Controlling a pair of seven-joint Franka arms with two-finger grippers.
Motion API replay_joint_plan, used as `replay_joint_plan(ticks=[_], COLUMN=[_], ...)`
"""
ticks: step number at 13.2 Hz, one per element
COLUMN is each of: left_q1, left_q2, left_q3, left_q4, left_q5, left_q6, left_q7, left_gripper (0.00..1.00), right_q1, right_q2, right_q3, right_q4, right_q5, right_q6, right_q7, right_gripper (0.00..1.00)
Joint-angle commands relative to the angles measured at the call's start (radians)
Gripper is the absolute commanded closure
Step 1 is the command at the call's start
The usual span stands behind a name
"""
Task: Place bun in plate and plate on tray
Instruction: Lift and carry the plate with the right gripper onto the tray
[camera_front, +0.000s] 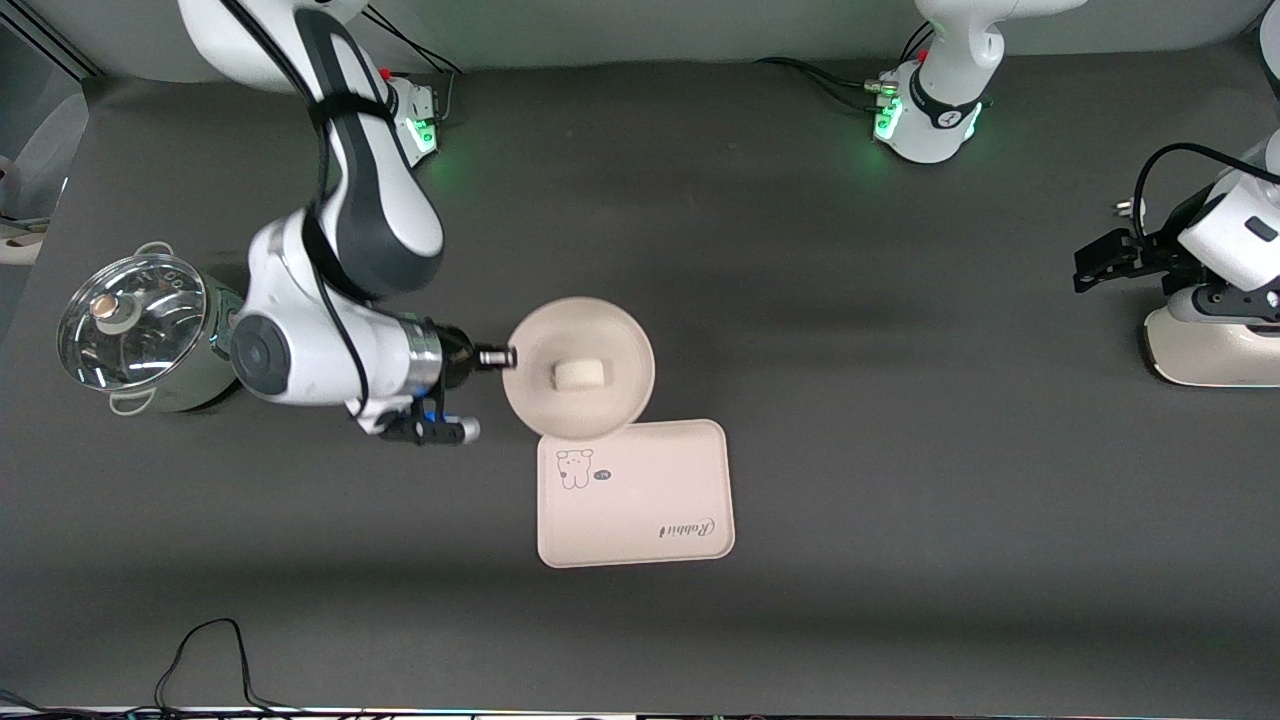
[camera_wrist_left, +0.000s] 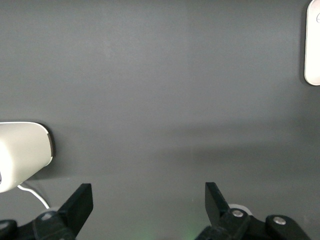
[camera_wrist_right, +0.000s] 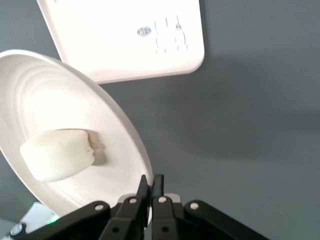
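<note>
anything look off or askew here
Nothing spilled or damaged. The plate is pinched at its rim by the right gripper, overlapping the tray edge, bun centred in it. The left gripper waits open.

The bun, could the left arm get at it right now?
Probably yes. The bun lies uncovered in the plate, which the right pincer grips by its rim. The left pincer waits open at its own end of the table.

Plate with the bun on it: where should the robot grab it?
By the thin raised rim, from the right arm's end, as the right pincer does now, shut on the plate. The bun sits mid-plate, so the edge is free. The left pincer waits open.
</note>
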Motion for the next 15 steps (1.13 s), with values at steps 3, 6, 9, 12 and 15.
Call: replay_joint_plan(ticks=[3,6,9,12,15], left_q1=[-0.008,-0.007,-0.007,-0.005,-0.007], left_q2=[-0.030,-0.060,-0.067,-0.063,-0.071], left_q3=[0.003,0.002,0.003,0.004,0.004], left_q4=[-0.060,-0.117,-0.133,-0.130,-0.119], left_q5=[0.016,0.016,0.016,0.016,0.008], left_q6=[0.041,0.083,0.094,0.100,0.086], left_q7=[-0.002,-0.002,-0.002,-0.002,-0.008], left_gripper=[0.00,0.00,0.00,0.00,0.00], right_q1=[-0.092,-0.101,-0.105,-0.091,-0.091], right_q2=[0.245,0.331,0.418,0.458,0.466], right_q3=[0.007,0.014,0.091,0.091,0.091], right_q4=[0.240,0.242,0.243,0.231,0.229], right_q5=[0.171,0.337,0.343,0.334,0.334], right_q6=[0.027,0.149,0.333,0.376,0.376], right_q7=[-0.065,-0.113,-0.113,-0.116,-0.150], right_gripper=[1.00,1.00,1.00,1.00,1.00])
